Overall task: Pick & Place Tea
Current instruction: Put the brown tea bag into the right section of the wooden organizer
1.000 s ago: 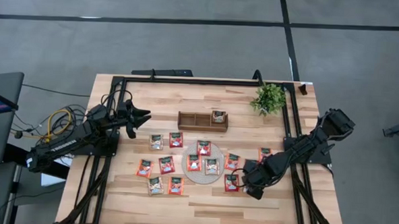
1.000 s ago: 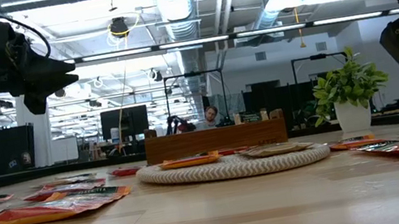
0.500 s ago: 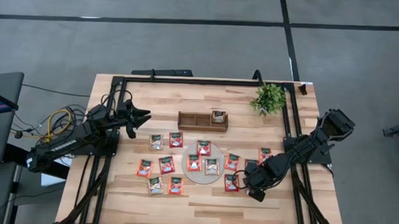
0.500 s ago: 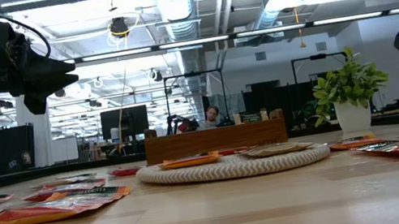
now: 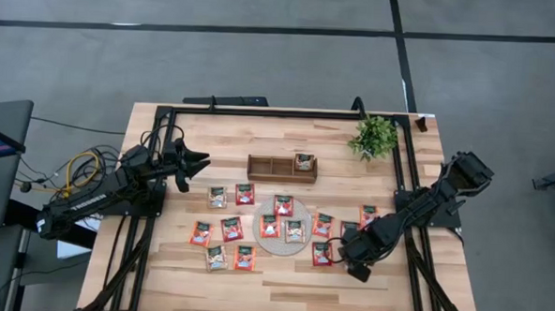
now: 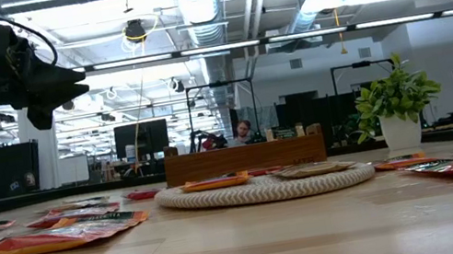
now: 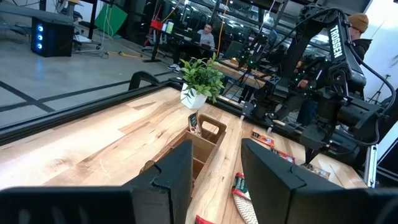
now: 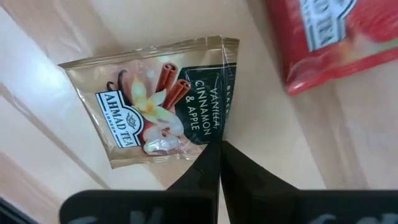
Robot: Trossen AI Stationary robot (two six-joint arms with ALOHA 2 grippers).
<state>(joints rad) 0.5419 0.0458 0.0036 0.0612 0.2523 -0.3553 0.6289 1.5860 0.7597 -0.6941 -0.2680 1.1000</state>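
Right hand (image 8: pixel 214 152) pinches a pale tea sachet (image 8: pixel 152 102).

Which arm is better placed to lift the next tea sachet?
Right. The right gripper is down at the table, its fingertips pinched on the edge of a pale vanilla, cinnamon and apple tea sachet. The left gripper hangs open near the brown wooden tray, over no sachet.

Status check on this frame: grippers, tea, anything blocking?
Right gripper shut on pale sachet at the table's right side. Left gripper open, waiting high left of wooden tray. Red sachet lies close by.
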